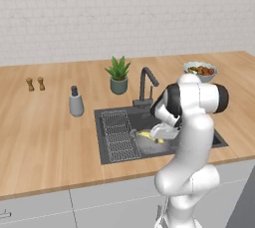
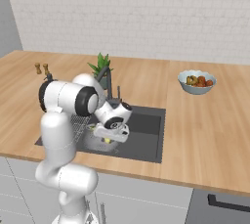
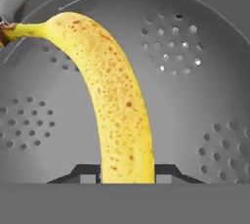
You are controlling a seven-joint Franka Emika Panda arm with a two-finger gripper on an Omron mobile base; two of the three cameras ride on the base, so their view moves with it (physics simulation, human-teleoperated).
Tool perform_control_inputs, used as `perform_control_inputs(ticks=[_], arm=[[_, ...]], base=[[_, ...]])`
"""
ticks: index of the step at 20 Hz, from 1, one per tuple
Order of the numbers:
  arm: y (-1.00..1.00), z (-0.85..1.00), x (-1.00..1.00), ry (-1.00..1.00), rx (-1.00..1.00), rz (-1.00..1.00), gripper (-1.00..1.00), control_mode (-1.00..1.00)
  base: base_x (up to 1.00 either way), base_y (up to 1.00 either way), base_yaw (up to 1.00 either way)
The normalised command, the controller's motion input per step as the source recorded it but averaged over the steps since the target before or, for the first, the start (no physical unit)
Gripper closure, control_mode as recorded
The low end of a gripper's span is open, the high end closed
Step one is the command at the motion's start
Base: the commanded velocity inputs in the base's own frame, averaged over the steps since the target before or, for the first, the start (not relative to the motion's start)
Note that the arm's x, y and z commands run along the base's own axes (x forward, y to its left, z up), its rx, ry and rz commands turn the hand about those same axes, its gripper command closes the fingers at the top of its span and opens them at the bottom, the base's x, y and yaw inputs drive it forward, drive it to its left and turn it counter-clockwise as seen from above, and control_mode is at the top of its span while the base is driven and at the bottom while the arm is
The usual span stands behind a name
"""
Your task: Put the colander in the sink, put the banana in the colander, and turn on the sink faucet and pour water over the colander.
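The banana [image 3: 114, 100] lies between the claw's [image 3: 128, 173] tips, its long axis running straight away into the colander [image 3: 205, 96]. The jaws flank it closely (gripping or just freed, one cannot tell).

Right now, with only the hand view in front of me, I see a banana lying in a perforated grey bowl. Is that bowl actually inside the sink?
Observer: Yes. The colander, with the banana in it, sits inside the sink. In the left base view it is just right of a flat wire rack.
Operator: Where is the faucet from there?
Observer: The sink faucet stands at the sink's back edge, behind the colander.
Operator: Anything standing close to it?
Observer: A potted plant stands on the counter just left of the faucet.
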Motion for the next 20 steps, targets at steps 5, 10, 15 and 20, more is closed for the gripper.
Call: perform_control_inputs(ticks=[5, 10, 15, 20], arm=[[-0.29, 0.07, -0.21, -0.12, -0.11, 0.0, -1.0, -1.0], [-0.33, 0.21, -0.05, -0.09, -0.09, 0.0, -1.0, -1.0], [-0.26, 0.85, -0.09, -0.1, 0.0, 0.0, -1.0, -1.0], [-0.01, 0.97, -0.11, -0.04, 0.05, 0.0, -1.0, -1.0]], base=[[0.0, 0.0, 0.0], [0.0, 0.0, 0.0], [0.0, 0.0, 0.0], [0.0, 0.0, 0.0]])
